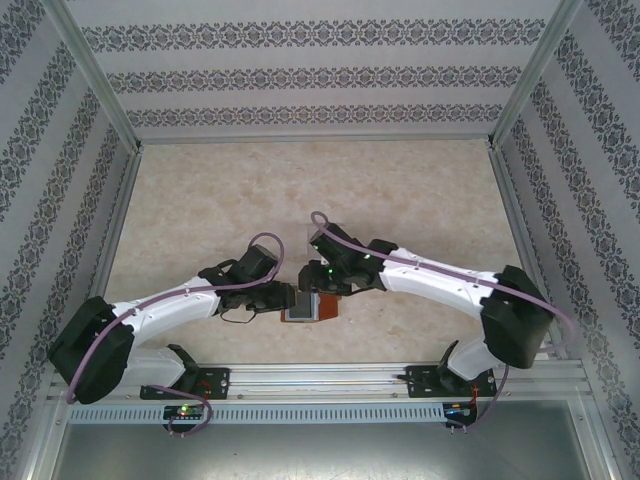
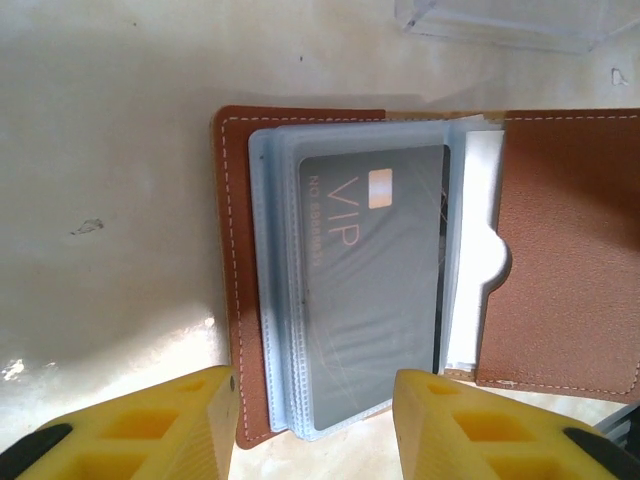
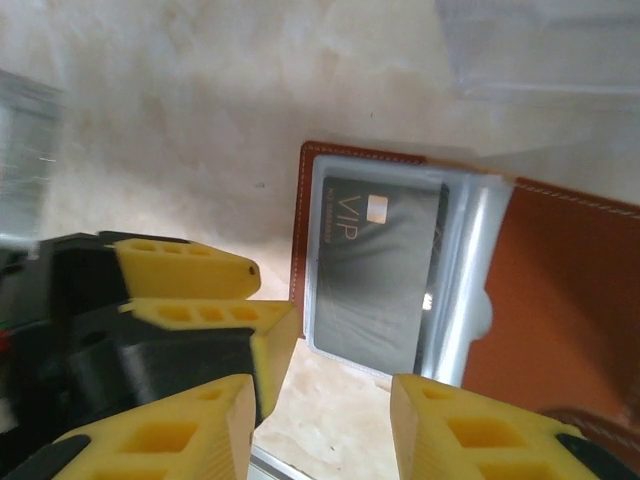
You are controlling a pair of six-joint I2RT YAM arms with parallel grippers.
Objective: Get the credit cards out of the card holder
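Marbled tabletop (image 1: 200, 200): holder (image 2: 570, 250) lies open, baring sleeved card (image 2: 375, 290); left gripper (image 2: 315, 415), right gripper (image 3: 325, 420) flank it, unclenched, empty, probably to pin and pull.

Reaching in from both sides, arms bent at the elbow, wrists almost meeting midway between the bases. Pointing the left gripper (image 1: 288, 300) down and to the right, jaws parted. Tilting the right gripper (image 1: 323, 284) down from the opposite side, jaws spread too, close beside the left one's yellow fingers (image 3: 190, 270), nothing pinched in either.
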